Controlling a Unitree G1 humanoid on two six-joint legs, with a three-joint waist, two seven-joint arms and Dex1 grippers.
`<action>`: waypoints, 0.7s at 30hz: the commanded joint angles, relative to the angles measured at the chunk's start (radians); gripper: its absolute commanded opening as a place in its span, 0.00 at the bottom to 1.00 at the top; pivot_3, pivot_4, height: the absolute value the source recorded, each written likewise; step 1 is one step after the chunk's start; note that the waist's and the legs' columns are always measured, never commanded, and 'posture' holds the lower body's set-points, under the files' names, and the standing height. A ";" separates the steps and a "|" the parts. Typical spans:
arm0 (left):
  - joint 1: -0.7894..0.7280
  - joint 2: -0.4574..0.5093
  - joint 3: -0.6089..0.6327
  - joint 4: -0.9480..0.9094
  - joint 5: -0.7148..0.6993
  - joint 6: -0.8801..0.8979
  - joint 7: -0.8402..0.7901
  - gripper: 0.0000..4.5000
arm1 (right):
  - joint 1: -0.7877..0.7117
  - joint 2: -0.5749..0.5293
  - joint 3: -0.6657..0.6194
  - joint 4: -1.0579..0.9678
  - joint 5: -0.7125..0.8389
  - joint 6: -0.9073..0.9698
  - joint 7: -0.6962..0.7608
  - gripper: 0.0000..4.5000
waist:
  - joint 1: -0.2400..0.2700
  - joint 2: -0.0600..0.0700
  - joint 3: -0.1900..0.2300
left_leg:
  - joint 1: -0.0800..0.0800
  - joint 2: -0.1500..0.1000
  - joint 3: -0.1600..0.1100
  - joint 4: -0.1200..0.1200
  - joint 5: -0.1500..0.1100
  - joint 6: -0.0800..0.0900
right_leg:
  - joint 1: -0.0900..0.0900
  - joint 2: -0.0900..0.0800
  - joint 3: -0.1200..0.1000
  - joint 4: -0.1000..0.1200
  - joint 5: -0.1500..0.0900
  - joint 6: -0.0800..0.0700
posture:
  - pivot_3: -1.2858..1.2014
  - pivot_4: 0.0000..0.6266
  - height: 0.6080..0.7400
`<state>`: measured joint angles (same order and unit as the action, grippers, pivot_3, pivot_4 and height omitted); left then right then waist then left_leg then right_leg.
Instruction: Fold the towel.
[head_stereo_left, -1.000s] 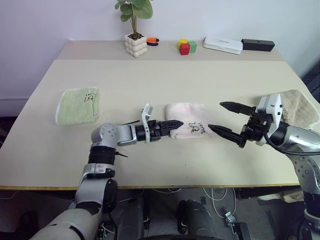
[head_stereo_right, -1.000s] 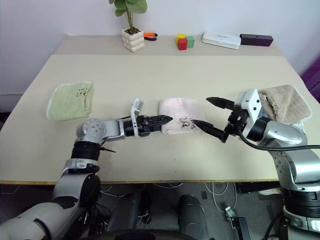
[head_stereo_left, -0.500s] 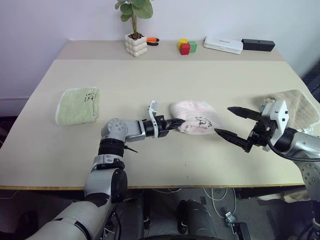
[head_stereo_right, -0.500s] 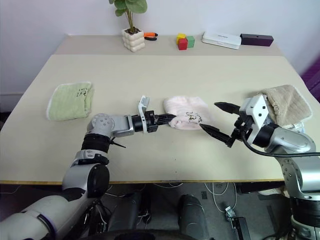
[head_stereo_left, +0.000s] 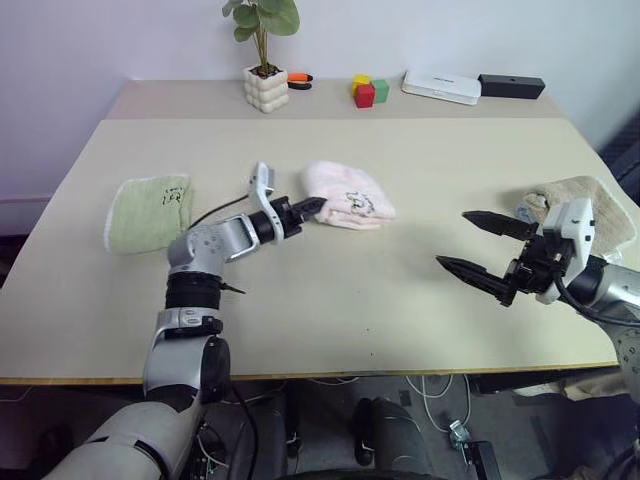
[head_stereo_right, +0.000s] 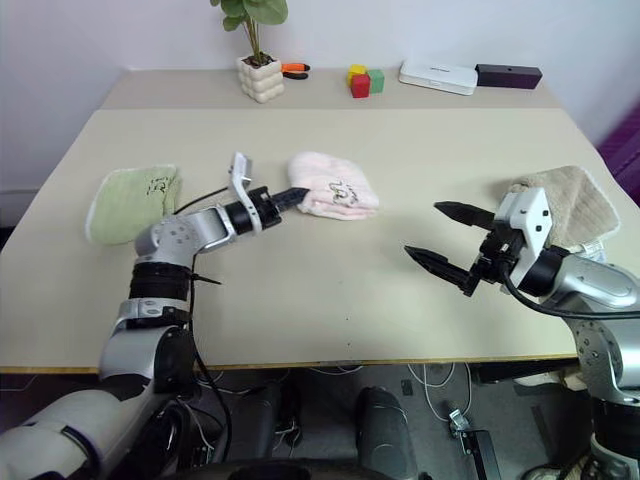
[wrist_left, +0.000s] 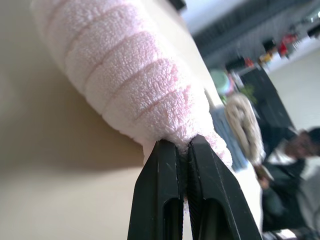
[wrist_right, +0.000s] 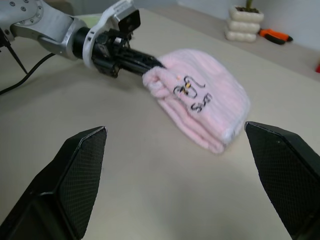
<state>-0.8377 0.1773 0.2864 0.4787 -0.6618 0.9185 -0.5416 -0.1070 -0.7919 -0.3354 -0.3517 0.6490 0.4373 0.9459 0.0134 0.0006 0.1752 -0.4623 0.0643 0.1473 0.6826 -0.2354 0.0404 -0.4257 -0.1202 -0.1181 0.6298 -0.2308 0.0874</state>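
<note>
The pink towel (head_stereo_left: 350, 197) is seen held folded into a thick bundle above the beige table (head_stereo_left: 330, 300), a little left of the middle and toward the far side. Its left end is pinched by the left gripper (head_stereo_left: 312, 206), whose two black fingers are pressed together on a fold of the cloth. In the left wrist view that grip is shown up close: the fingers (wrist_left: 165, 200) are closed tight on a bunched edge of the ribbed pink terry, a detail that is too small to make out from the head views. In the same wrist view a seated person (wrist_left: 295, 160) is seen blurred in the background.

The right gripper (head_stereo_left: 478, 245) is held above the table at the right, well apart from the towel, with its fingers spread wide and nothing between them. In the right wrist view the towel is framed between the two spread fingers (wrist_right: 75, 175), and the dark printed mark (wrist_right: 191, 95) on its top face is seen clearly.

From the head views more of the table is taken in: a green towel (head_stereo_left: 148, 212) at the left, a tan towel (head_stereo_left: 585, 205) at the right edge, and along the far side a potted plant (head_stereo_left: 264, 55), coloured blocks (head_stereo_left: 366, 91), a white box (head_stereo_left: 441, 87) and a black box (head_stereo_left: 511, 86).
</note>
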 joint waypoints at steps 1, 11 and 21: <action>-0.032 0.075 0.025 -0.054 0.022 -0.097 -0.020 0.00 | -0.042 0.003 0.010 -0.014 0.017 -0.005 0.001 1.00 | -0.001 0.000 0.000 | 0.000 0.000 0.000 0.000 0.000 0.000 | 0.000 0.000 0.000 0.000 0.000 0.000 | 0.52 0.24 1.00; -0.104 0.320 0.136 -0.056 0.030 -0.240 -0.011 0.00 | -0.106 0.019 0.047 0.020 0.068 0.022 0.036 1.00 | -0.003 -0.001 0.001 | 0.000 0.000 0.001 0.000 0.000 0.000 | -0.001 0.000 0.000 0.000 0.002 0.003 | 0.52 0.24 1.00; 0.005 0.449 0.231 -0.155 0.010 -0.277 0.029 0.00 | -0.185 0.024 0.096 0.092 0.049 0.016 0.079 1.00 | -0.005 -0.002 0.002 | 0.000 0.000 0.002 -0.001 0.000 -0.001 | -0.001 0.001 0.000 0.001 0.002 0.004 | 0.52 0.24 1.00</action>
<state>-0.8413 0.6037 0.4748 0.3952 -0.6241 0.6651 -0.5170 -0.2677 -0.7649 -0.2307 -0.2557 0.6904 0.4653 1.0115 0.0087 -0.0019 0.1772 -0.4626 0.0641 0.1494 0.6815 -0.2346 0.0391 -0.4268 -0.1194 -0.1179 0.6304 -0.2288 0.0911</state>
